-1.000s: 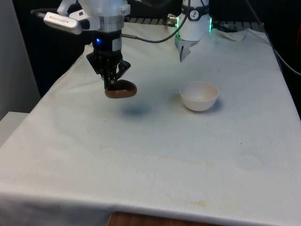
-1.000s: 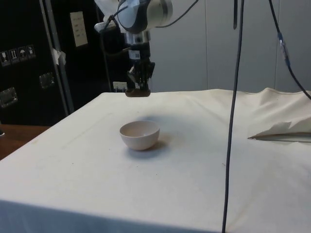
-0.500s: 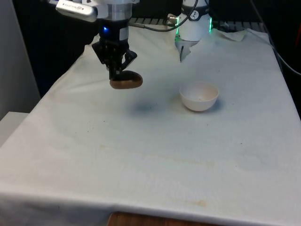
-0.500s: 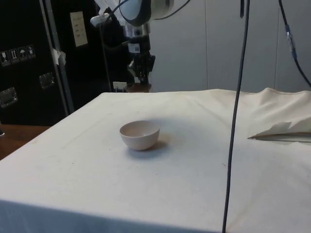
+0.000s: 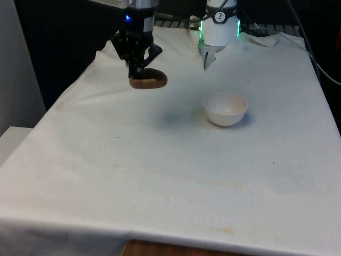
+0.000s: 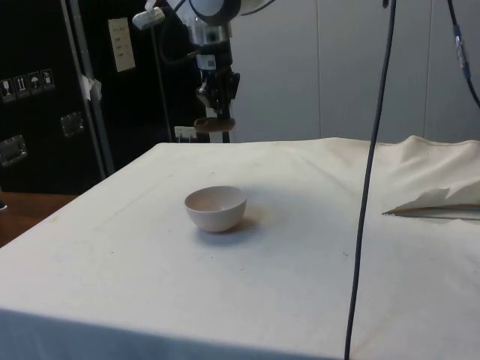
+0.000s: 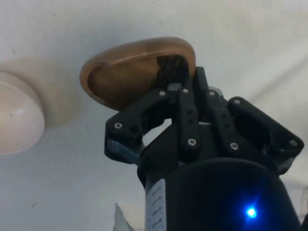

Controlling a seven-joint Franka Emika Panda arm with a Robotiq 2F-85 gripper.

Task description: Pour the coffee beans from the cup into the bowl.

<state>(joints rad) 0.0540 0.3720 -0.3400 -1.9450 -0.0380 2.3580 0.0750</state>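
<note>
A shallow brown wooden cup (image 5: 148, 81) hangs in the air well above the cloth, on the front view's left of the bowl. My black gripper (image 5: 139, 69) is shut on its rim from above. From the side, the cup (image 6: 212, 125) is high over the table's far part, beyond the bowl. The wrist view has the cup (image 7: 130, 72) held at its edge, with dark coffee beans (image 7: 169, 67) lying by the fingers (image 7: 185, 103). The white bowl (image 5: 226, 109) stands on the cloth; it also appears as the bowl (image 6: 216, 208) and the bowl (image 7: 14, 118).
White cloth covers the table (image 5: 170, 176). A crumpled fold of cloth (image 6: 435, 201) lies at the side view's right. A black cable (image 6: 367, 195) hangs down close to the side camera.
The gripper has risen with the cup and drifted towards the front view's right and the far end of the table. The bowl has stayed put.
</note>
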